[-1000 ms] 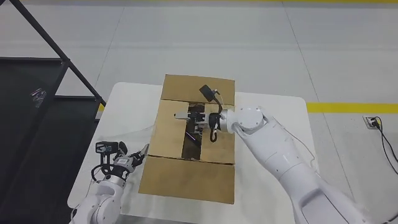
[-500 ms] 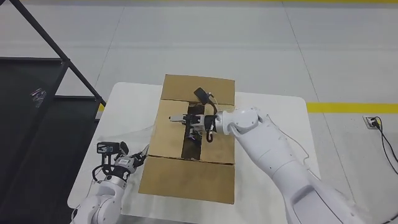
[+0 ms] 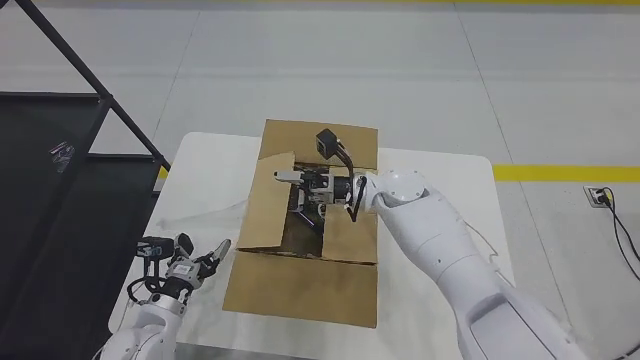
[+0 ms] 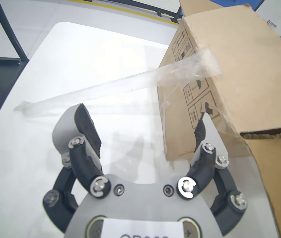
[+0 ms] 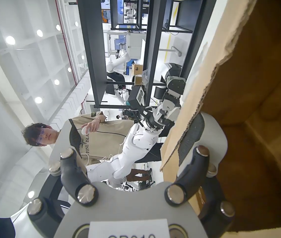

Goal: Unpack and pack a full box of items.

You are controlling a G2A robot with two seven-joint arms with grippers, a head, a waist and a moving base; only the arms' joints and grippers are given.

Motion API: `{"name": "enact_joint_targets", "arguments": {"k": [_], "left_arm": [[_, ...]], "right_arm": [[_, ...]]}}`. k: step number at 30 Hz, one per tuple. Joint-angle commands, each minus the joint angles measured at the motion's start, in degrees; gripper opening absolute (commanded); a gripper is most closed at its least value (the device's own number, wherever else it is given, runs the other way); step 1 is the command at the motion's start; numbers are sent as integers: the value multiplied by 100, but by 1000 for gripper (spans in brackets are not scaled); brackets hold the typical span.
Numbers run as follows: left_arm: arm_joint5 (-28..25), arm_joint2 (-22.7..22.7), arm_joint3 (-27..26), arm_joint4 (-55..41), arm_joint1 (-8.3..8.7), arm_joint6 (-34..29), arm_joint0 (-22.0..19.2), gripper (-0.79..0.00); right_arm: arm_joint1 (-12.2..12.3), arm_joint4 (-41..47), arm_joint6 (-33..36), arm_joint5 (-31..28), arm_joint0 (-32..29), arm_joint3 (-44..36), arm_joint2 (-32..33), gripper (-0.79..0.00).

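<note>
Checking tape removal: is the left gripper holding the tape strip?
No: left gripper open and empty, tape strip lying beyond it.

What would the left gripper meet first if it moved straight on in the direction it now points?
Probably the clear tape strip that stretches from the cardboard box ahead of the left gripper; depth is unclear.

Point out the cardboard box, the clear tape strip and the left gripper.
cardboard box (image 3: 300,288), top view, on its near flap.
clear tape strip (image 4: 93,92), left wrist view, mid-strip.
left gripper (image 4: 143,111), left wrist view, midway between its fingertips.
</note>
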Motion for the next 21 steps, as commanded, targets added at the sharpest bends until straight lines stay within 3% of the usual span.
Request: {"name": "enact_joint_targets", "arguments": {"k": [1, 6, 11, 21], "left_arm": [[-215, -135, -146, 48, 27, -28, 189, 0], [-732, -342, -550, -24, 71, -157, 561, 0], [-828, -408, -934, -144, 75, -140, 793, 0], [-675, -268, -1269, -235, 57, -285, 707, 0]], "right_arm": [[-37, -24, -141, -8, 12, -47, -13, 0], [-158, -158, -536, -32, 38, -169, -95, 0], [-300, -375, -972, -10, 78, -245, -227, 0], [-578, -292, -1247, -79, 137, -191, -301, 0]]}}
